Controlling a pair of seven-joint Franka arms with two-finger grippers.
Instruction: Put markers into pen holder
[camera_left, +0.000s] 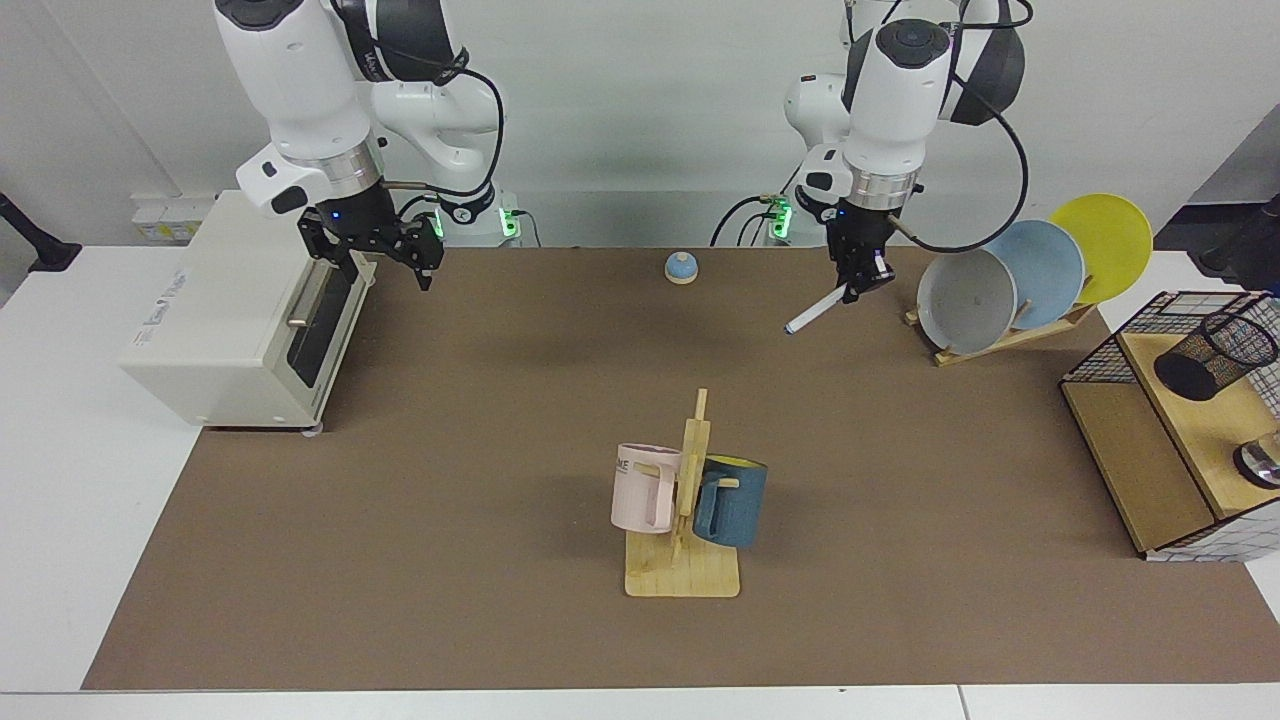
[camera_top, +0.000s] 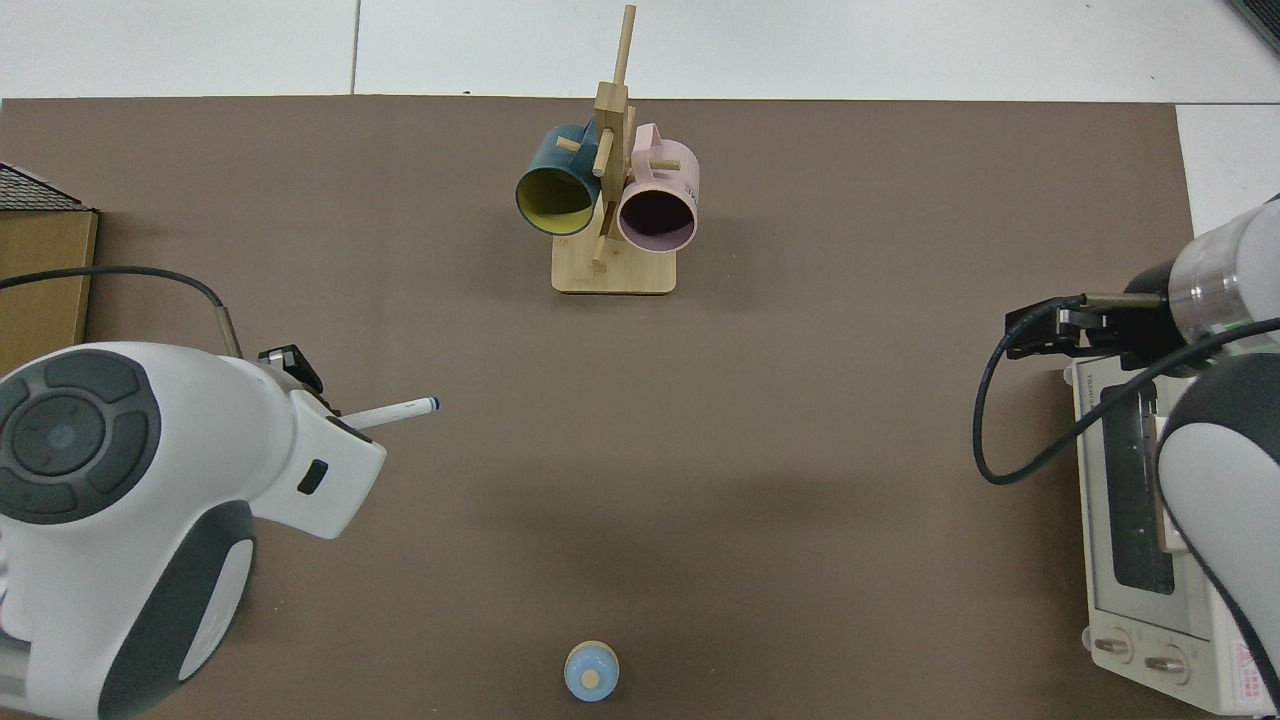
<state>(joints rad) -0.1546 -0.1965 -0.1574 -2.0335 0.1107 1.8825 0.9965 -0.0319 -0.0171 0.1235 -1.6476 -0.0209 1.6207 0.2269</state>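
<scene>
In the facing view, the marker (camera_left: 818, 311) was held pinched in the left gripper (camera_left: 858, 285), above the mat at one o'clock from the mug rack (camera_left: 686, 520). The pen holder (camera_left: 1212, 356) stood on the shelf (camera_left: 1190, 425) at three o'clock. The right gripper (camera_left: 385, 262) was parted beside the toaster oven (camera_left: 235, 310). In the top view, the marker (camera_top: 392, 412) was seen at nine o'clock.

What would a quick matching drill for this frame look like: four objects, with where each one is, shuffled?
Objects:
1. slim white marker with blue cap
2. black wire-mesh pen holder
3. pale pink mug
4. small blue dome-shaped bell

Places:
A. hanging on the wooden mug rack
B. held in the left gripper above the brown mat, beside the plate rack
C. on the wooden shelf unit at the table's edge
D. on the mat at the far edge, between the two arm bases

Pairs: 1-B, 2-C, 3-A, 4-D
</scene>
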